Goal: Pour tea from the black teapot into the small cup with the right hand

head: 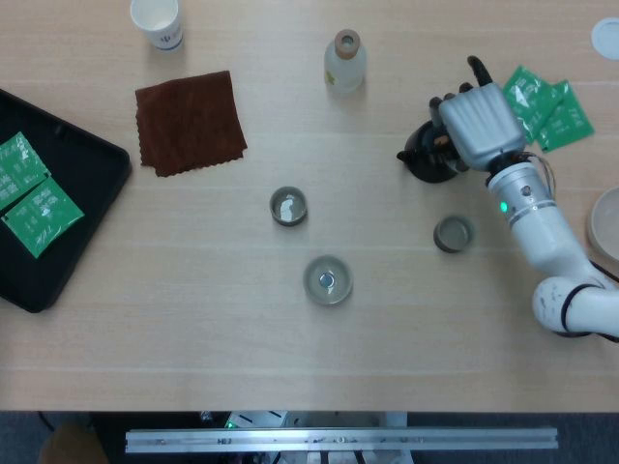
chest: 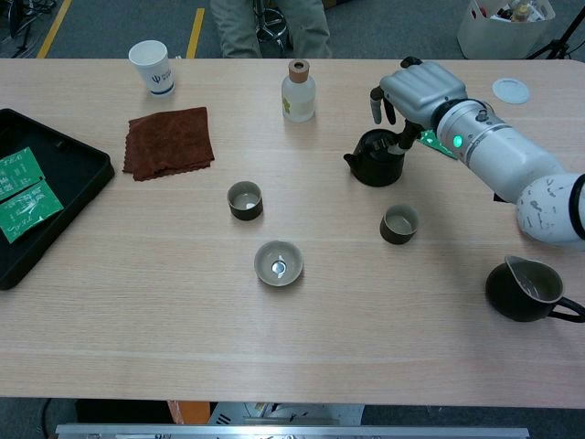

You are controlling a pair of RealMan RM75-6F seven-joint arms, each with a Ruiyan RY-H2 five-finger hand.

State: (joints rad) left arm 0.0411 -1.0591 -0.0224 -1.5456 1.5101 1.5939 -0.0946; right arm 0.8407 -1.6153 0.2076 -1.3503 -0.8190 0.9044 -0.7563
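Your right hand (chest: 416, 91) sits over the black teapot (chest: 377, 160), fingers curled down at its handle side though a firm grasp isn't certain, and the small cup (chest: 398, 223) waits just in front of the teapot, spout turned away.

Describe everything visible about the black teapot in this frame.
The black teapot is small, round and dark, matte like ceramic or cast iron, with a short spout pointing toward the table's left side. It stands upright on the wooden table, behind a small cup. The right hand sits over its rear side, fingers reaching down at it; a firm grip cannot be confirmed.
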